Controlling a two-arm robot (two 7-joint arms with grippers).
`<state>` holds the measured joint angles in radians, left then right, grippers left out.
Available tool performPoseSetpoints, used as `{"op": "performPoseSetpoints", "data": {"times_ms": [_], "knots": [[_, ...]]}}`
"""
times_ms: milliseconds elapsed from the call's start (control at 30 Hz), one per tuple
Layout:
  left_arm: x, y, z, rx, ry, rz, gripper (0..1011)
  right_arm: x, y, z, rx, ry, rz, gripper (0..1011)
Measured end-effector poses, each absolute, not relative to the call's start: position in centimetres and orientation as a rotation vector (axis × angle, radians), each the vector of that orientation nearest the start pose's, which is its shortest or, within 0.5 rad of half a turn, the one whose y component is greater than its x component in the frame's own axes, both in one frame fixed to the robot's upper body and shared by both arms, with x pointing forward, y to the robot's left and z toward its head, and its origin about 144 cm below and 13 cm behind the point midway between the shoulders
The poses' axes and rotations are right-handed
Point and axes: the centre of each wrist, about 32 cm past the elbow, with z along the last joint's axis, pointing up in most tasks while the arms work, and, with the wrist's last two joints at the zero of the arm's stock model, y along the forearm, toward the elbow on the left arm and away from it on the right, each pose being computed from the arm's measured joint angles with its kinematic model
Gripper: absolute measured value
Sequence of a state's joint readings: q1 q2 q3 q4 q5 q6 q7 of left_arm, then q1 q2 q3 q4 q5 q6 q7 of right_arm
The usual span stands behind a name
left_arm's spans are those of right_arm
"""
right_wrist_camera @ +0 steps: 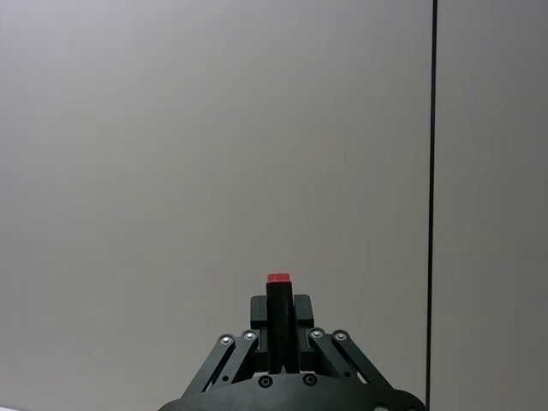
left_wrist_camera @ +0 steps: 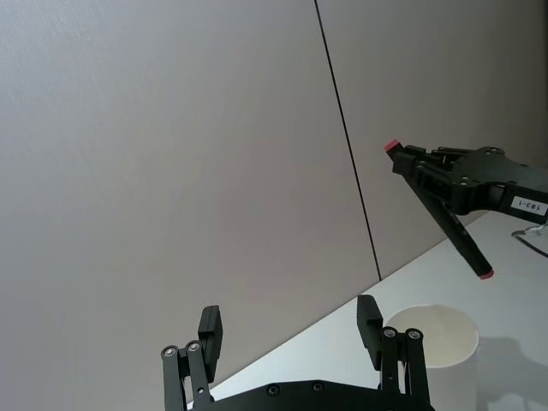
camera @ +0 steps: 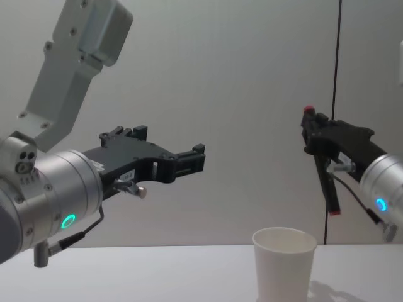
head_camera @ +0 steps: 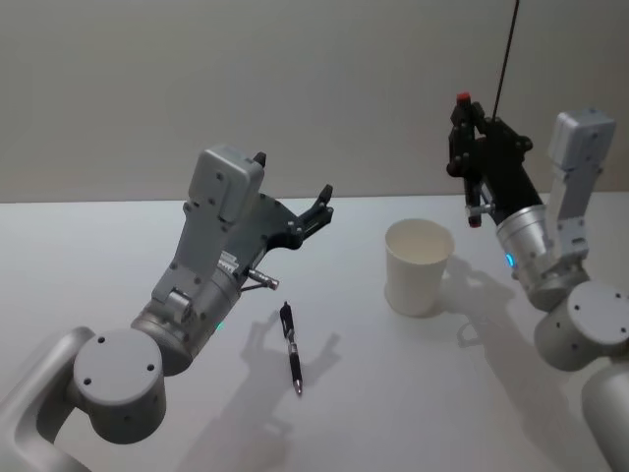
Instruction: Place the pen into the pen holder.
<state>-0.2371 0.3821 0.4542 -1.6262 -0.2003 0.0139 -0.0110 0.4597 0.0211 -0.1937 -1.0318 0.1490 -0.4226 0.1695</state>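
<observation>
Bench is plain white and matte. Behind it is a bare grey wall with one thin dark vertical line.

Pen holder is a white paper cup, upright on the bench, right of centre. Its base is cut off in the chest view.

Right claw is raised off the bench and pinching a black pen with red ends near its top. The pen hangs slightly tilted. Its lower tip is above rim height and off to the right of the cup, not over the mouth. The middle of the pen is partly lost against the black claw body in the head view.

Left claw is raised left of the cup with fingers spread and nothing between them. In the head view one finger is mostly hidden behind the wrist housing.

A second pen, black, lies flat on the bench left of the cup, below the left claw and apart from both. Can't read any markings on it.
</observation>
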Motion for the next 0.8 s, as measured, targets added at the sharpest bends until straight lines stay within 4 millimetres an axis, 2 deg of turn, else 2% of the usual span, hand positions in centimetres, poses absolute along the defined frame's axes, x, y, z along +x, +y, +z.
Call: {"op": "performPoseSetpoints", "data": {"times_ms": [333, 800], "knots": [[49.2, 19.8, 120.4, 0.061, -0.268, 1.124, 1002, 59.5, -17.0, 113.3, 0.328, -0.272, -1.23, 166], [49.2, 19.8, 120.4, 0.061, -0.268, 1.124, 1002, 60.4, -15.6, 110.9, 0.354, -0.282, -1.227, 166]]}}
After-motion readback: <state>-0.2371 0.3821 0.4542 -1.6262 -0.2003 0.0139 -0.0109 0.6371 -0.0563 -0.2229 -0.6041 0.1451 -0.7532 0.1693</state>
